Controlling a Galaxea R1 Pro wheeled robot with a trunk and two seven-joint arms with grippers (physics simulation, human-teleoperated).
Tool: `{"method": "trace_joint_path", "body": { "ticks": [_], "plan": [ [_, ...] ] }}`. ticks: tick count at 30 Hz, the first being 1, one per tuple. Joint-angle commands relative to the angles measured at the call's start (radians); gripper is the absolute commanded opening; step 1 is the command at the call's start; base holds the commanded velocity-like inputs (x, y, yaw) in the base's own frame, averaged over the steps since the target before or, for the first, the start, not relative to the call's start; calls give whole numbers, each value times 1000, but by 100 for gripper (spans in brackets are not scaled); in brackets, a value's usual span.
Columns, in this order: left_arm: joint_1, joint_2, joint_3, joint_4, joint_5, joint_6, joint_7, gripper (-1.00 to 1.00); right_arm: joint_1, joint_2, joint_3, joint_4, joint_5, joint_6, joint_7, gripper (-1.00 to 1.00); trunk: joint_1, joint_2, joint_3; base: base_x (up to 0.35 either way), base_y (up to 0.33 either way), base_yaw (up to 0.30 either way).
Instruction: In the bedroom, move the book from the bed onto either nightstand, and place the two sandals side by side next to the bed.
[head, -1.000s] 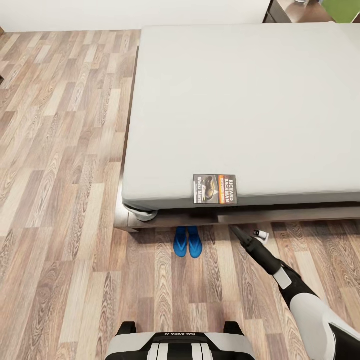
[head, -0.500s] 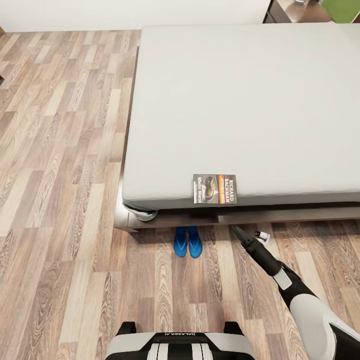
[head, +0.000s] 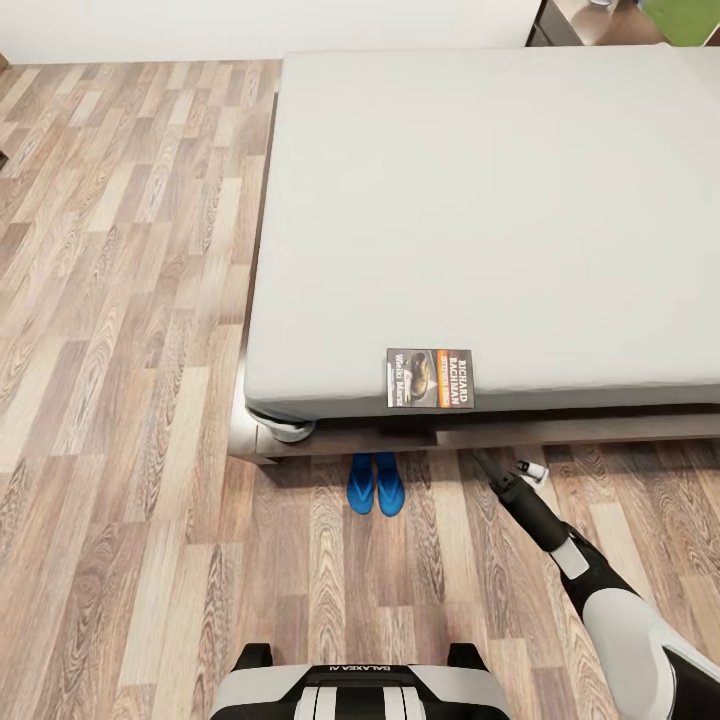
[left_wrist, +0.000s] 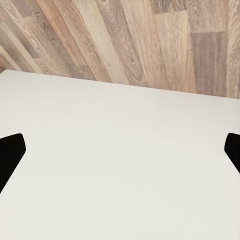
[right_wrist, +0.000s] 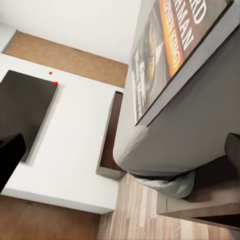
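The book (head: 430, 378), dark with an orange band, lies flat at the near edge of the bed's grey mattress (head: 480, 200). Below it, the two blue sandals (head: 375, 484) rest side by side on the floor against the bed frame (head: 500, 432). My right gripper (head: 485, 464) hovers low by the frame, to the right of the sandals and just below the book. In the right wrist view the book (right_wrist: 175, 50) overhangs the mattress edge, and that gripper (right_wrist: 120, 155) is open and holds nothing. My left gripper (left_wrist: 120, 155) is open over a white surface.
Wood-plank floor (head: 120, 300) spreads wide to the left of the bed. A dark wood nightstand (head: 585, 22) stands at the bed's far right corner, beside something green (head: 685, 15). A dark panel (right_wrist: 25, 115) hangs on the white wall.
My right arm has shifted slightly to the right along the bed frame. The book and sandals have not moved.
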Motion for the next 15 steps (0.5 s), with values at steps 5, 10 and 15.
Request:
{"method": "trace_joint_path", "body": {
  "ticks": [5, 10, 15],
  "plan": [
    [-1, 0, -9, 1, 10, -3, 1, 100, 0, -11, -14, 0, -15, 9, 38, 100, 0, 0, 0, 0, 0, 0],
    [-1, 0, -9, 1, 9, -2, 1, 100, 1, -20, -19, 0, -23, 10, 48, 100, 0, 0, 0, 0, 0, 0],
    [-2, 0, -9, 1, 10, -1, 2, 100, 1, -29, -21, 1, -37, 10, 48, 100, 0, 0, 0, 0, 0, 0]
  ]
}}
